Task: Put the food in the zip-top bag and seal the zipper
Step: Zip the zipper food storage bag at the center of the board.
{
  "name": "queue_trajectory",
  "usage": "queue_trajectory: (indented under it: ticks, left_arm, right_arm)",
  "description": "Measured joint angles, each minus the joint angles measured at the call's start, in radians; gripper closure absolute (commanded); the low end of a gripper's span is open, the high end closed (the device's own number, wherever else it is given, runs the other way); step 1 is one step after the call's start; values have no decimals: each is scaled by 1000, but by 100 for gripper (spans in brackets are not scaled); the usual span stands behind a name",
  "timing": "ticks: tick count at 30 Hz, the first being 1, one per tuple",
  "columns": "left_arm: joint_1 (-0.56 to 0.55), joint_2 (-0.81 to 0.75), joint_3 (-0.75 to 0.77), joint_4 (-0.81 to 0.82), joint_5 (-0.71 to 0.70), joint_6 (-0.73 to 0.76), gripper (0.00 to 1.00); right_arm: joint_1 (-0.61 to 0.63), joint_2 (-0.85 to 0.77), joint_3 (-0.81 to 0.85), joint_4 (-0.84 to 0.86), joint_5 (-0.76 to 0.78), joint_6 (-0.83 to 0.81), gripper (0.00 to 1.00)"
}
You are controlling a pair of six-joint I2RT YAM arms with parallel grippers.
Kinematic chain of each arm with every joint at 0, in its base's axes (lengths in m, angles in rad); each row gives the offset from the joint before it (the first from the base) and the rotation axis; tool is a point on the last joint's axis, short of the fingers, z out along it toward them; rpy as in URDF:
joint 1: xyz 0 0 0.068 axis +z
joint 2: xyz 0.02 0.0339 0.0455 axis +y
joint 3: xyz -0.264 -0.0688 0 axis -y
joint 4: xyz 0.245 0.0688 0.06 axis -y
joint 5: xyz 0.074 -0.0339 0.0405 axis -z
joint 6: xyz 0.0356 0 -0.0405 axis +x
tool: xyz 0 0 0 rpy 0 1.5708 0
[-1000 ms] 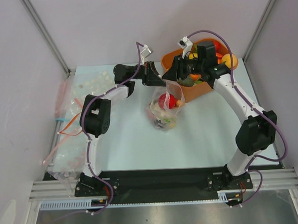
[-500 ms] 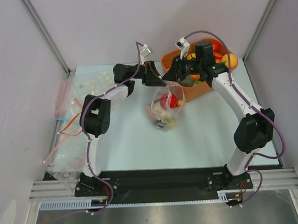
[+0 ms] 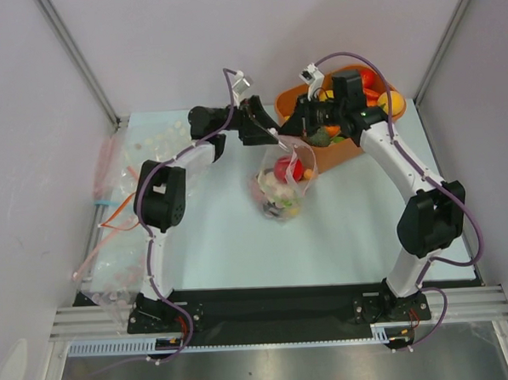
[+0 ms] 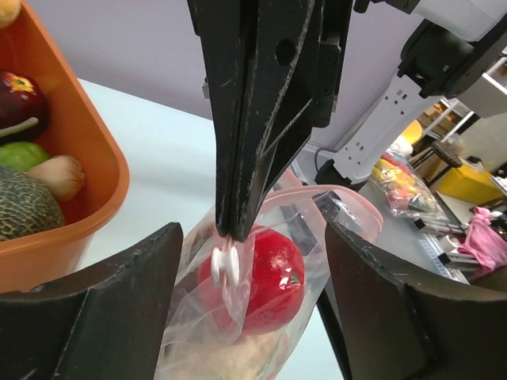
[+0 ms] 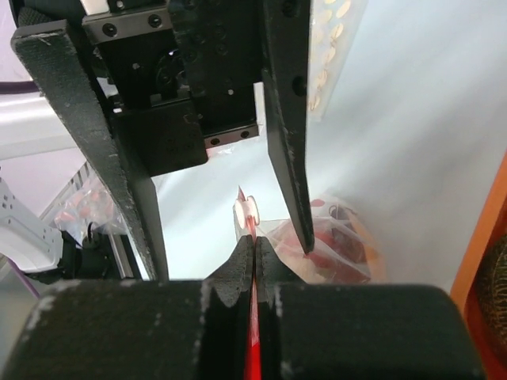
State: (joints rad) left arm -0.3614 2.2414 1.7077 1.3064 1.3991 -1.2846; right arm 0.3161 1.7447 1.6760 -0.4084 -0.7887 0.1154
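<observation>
The zip-top bag [image 3: 281, 187] hangs over the table's middle with a red fruit [image 3: 285, 168] and other food inside. My right gripper [image 5: 255, 247] is shut on the zipper [image 5: 253, 348], just behind its white slider [image 5: 247, 212]. My left gripper [image 4: 253, 237] stands open around the bag's top. Its fingers [image 4: 119, 293] sit either side of the slider [image 4: 224, 265] and the red fruit [image 4: 269, 277] without touching them. From above, the left gripper [image 3: 264, 132] and the right gripper [image 3: 292, 130] meet tip to tip over the bag's mouth.
An orange tub [image 3: 341, 153] with more food [image 3: 377, 98] stands behind the right gripper; its rim [image 4: 95, 166] is close on the left in the left wrist view. Other clear bags [image 3: 110, 206] lie along the table's left edge and at the back left [image 3: 162, 139].
My left gripper has opened and let go of the bag's top. My right gripper has shut on the zipper strip by the slider. The arms have barely shifted.
</observation>
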Motion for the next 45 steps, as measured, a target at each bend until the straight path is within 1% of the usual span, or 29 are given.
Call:
queue_trajectory:
  ticks: [4,9,14,15,17,18,20,21,23,24,25,26,27,28,29,30,33,40,45]
  left_arm:
    - [12,0,1,0,-14,46,20]
    - [18,0,2,-43,-38,175,20]
    - [19,0,2,-103,-58,270,25]
    - [19,0,2,-112,-60,283,30]
    - [18,0,2,-125,-62,301,36]
    - [17,0,2,-135,-63,315,44]
    - [16,0,2,-159,-66,339,53]
    - [16,0,2,-174,-67,352,62]
    - [14,0,2,-208,-72,381,66]
    - [13,1,3,-224,-72,394,73]
    - [12,2,5,-238,-74,402,76]
    - [11,4,11,-248,-74,409,86]
    - [11,6,19,-262,-74,414,91]
    - [10,8,29,-273,-75,421,95]
    - [10,10,39,-285,-76,427,100]
    - [10,10,45,-296,-77,433,100]
    - [7,10,51,-321,-77,450,100]
    - [1,10,51,-346,-77,465,100]
    - [-2,10,50,-348,-76,467,100]
  right_arm:
    - [-22,-4,-25,48,-6,38,100]
    - [-50,-8,-45,92,-8,81,100]
    - [-71,-29,-82,164,-17,140,100]
    - [-73,-34,-88,175,-18,148,100]
    - [-76,-38,-92,195,-24,163,100]
    - [-76,-38,-92,206,-25,169,100]
    - [-77,-38,-95,217,-29,177,100]
    - [-77,-38,-97,221,-32,180,100]
    - [-77,-38,-103,228,-34,184,100]
    - [-77,-38,-105,229,-35,186,100]
    - [-77,-38,-105,231,-36,187,100]
    - [-77,-38,-105,233,-37,187,97]
    - [-77,-38,-105,234,-36,187,91]
    - [-77,-38,-105,235,-36,189,77]
    - [-77,-38,-105,235,-36,194,72]
    - [-77,-38,-105,237,-35,191,64]
    - [-76,-40,-105,247,-31,190,54]
    - [-76,-41,-105,257,-28,187,49]
    - [-71,-26,-74,257,-19,179,45]
